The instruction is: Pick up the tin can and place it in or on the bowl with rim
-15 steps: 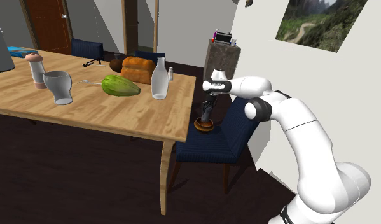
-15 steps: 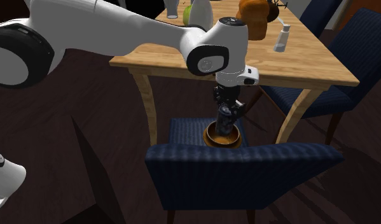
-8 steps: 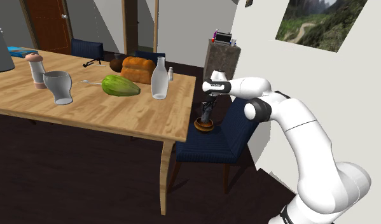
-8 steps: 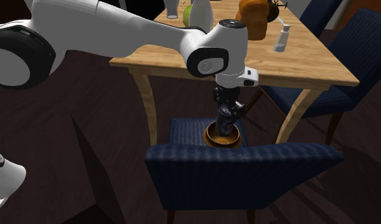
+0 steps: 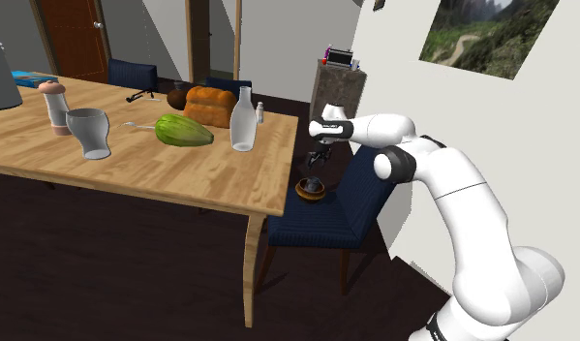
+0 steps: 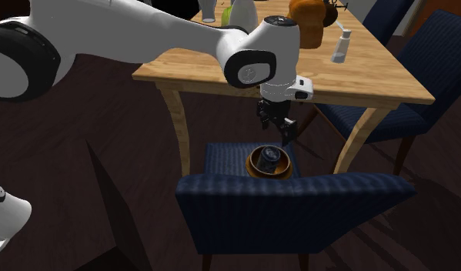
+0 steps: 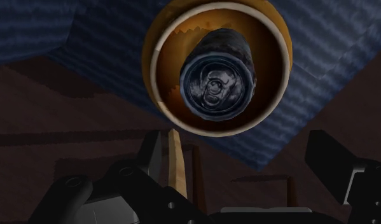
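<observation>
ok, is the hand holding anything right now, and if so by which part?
Nothing is held. The hand is open above the bowl. The dark tin can sits inside the bowl, clear of both fingers.

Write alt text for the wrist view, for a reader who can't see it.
A dark can lies in a brown bowl with a pale rim, seen from above with one end facing the camera. The bowl rests on a blue chair seat. The open hand is above and clear of the can, its black fingers apart.
</observation>
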Robot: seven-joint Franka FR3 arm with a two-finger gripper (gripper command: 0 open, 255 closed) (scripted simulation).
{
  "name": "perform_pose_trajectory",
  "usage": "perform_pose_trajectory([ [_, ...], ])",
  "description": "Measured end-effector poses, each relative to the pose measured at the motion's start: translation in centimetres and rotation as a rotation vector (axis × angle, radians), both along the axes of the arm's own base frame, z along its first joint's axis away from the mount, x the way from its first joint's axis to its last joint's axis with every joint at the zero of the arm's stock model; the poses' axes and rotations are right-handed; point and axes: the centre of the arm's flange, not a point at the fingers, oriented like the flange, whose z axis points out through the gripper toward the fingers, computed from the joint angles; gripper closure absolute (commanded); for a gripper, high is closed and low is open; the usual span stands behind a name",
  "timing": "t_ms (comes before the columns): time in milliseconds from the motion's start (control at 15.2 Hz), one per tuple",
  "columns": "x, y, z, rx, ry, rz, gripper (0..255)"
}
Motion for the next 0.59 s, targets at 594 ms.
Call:
perform_pose_trajectory([
  [594, -0.3, 0.0, 3.5, 0.0, 0.0, 0.0, 0],
])
